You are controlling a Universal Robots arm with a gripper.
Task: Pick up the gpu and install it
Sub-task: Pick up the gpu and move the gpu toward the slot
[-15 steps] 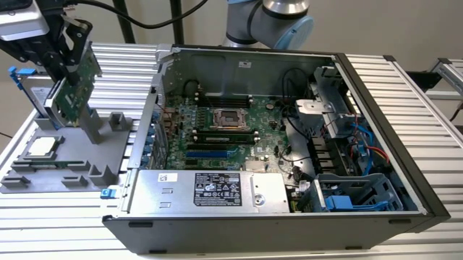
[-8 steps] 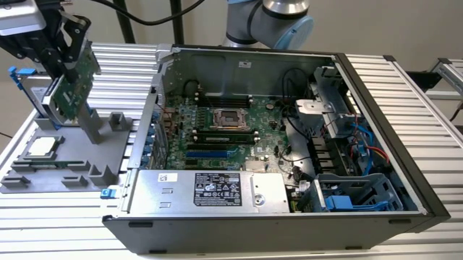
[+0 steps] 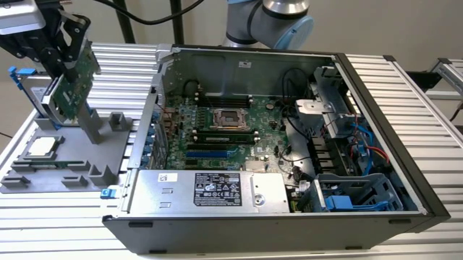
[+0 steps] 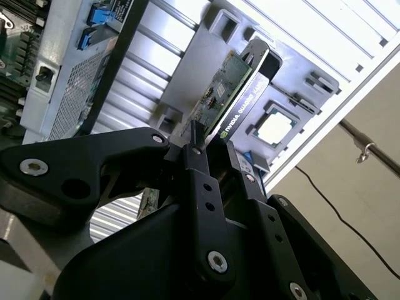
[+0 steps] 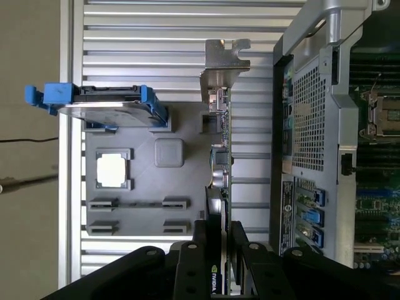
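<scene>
The gpu (image 3: 72,81), a green card, stands nearly upright and slightly tilted at the exterior view's far left, over the grey holder tray (image 3: 72,162). My gripper (image 3: 62,51) is shut on its upper edge. The card's lower end hangs above the tray's posts; it does not touch them. In both wrist views the black fingers (image 4: 200,175) clamp the gpu (image 4: 228,94) edge-on from both faces. In the first wrist view my gripper (image 5: 219,247) holds the gpu (image 5: 219,169), and the card's silver bracket (image 5: 222,69) is at the far end.
An open computer case (image 3: 253,51) lies at the exterior view's right of the tray, motherboard (image 3: 217,135) and its expansion slots (image 3: 206,154) exposed. The tray also holds a square CPU chip (image 5: 114,169) and a hard drive with blue rails (image 5: 103,109). The arm's base (image 3: 278,19) stands behind the case.
</scene>
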